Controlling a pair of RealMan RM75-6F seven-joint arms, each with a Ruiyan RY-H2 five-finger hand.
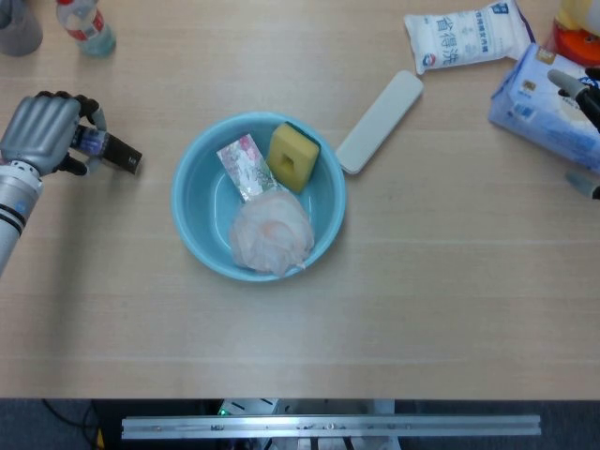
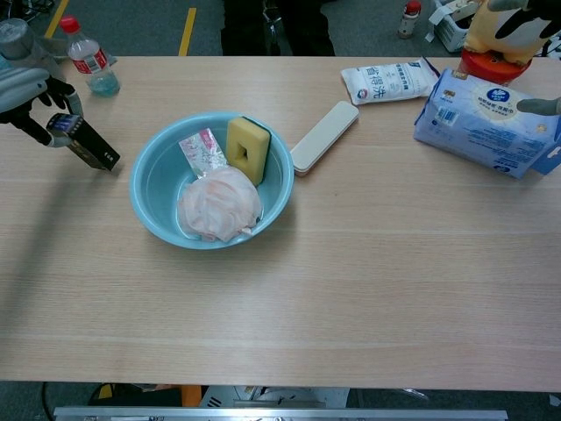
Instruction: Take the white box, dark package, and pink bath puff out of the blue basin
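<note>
My left hand (image 1: pixel 42 131) (image 2: pixel 26 88) grips one end of the dark package (image 1: pixel 117 155) (image 2: pixel 88 145), well left of the blue basin (image 1: pixel 187 230) (image 2: pixel 145 206). The package's far end slants down to the table or just above it. In the basin lie the pink bath puff (image 1: pixel 272 232) (image 2: pixel 219 203), a yellow sponge (image 1: pixel 294 157) and a pink patterned packet (image 1: pixel 246 167). A long white box (image 1: pixel 380 122) (image 2: pixel 324 136) lies on the table by the basin's upper right rim. Only the spread fingertips of my right hand (image 1: pixel 583 103) show at the right edge, holding nothing.
A plastic bottle (image 1: pixel 84 26) (image 2: pixel 88 63) stands at the back left, behind my left hand. A white bag (image 1: pixel 467 36) and a blue tissue pack (image 1: pixel 548 112) lie at the back right, with a red-based object (image 2: pixel 491 61) behind them.
</note>
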